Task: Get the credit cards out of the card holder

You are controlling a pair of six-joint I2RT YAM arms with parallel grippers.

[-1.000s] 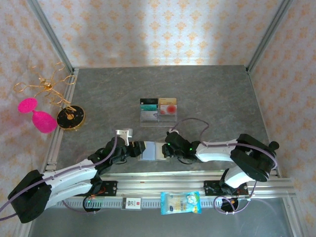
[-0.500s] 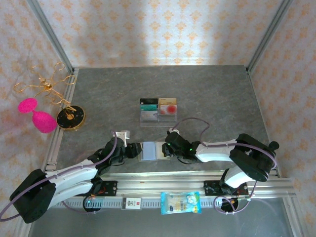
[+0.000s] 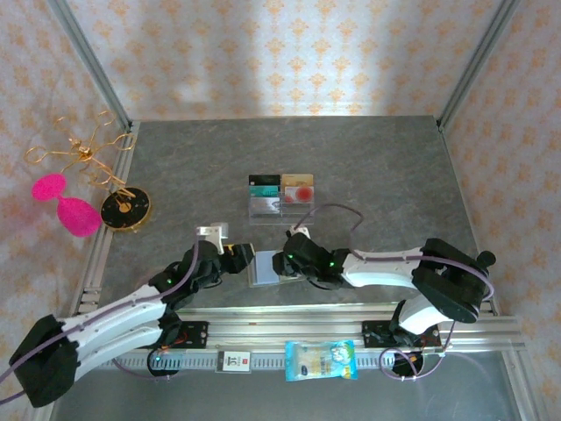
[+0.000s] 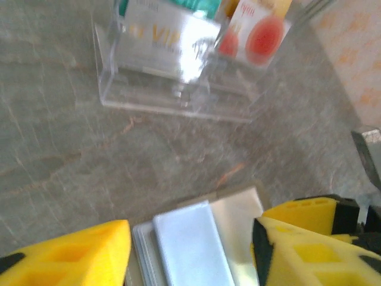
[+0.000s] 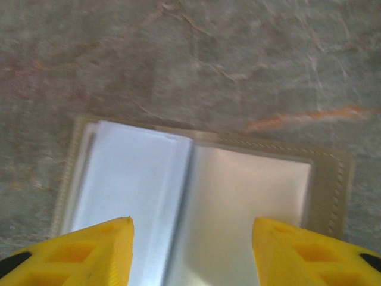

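The card holder (image 3: 266, 267) lies open and flat on the table between my two grippers. Its tan rim, a pale blue-grey leaf and a shiny clear pocket face up (image 5: 196, 190). My left gripper (image 3: 240, 260) is open at its left end, and its yellow fingers straddle the holder (image 4: 196, 244). My right gripper (image 3: 285, 261) is open just above the holder's right part, with nothing between its fingers (image 5: 65, 253). Credit cards (image 3: 281, 186) stand in the clear tray behind. They are teal, pale grey and red-and-white (image 4: 262, 36). I cannot tell whether a card sits in the holder's pockets.
The clear acrylic tray (image 3: 280, 209) stands on the table a short way behind the holder. A black-and-gold disc (image 3: 124, 209), a pink glass (image 3: 70, 206) and a gold wire stand (image 3: 77, 153) sit at the far left. A snack packet (image 3: 321, 360) lies on the front rail.
My right gripper has opened and slid a little left over the holder. The left gripper has shifted slightly away from the holder and spread wider. The holder has stayed put.
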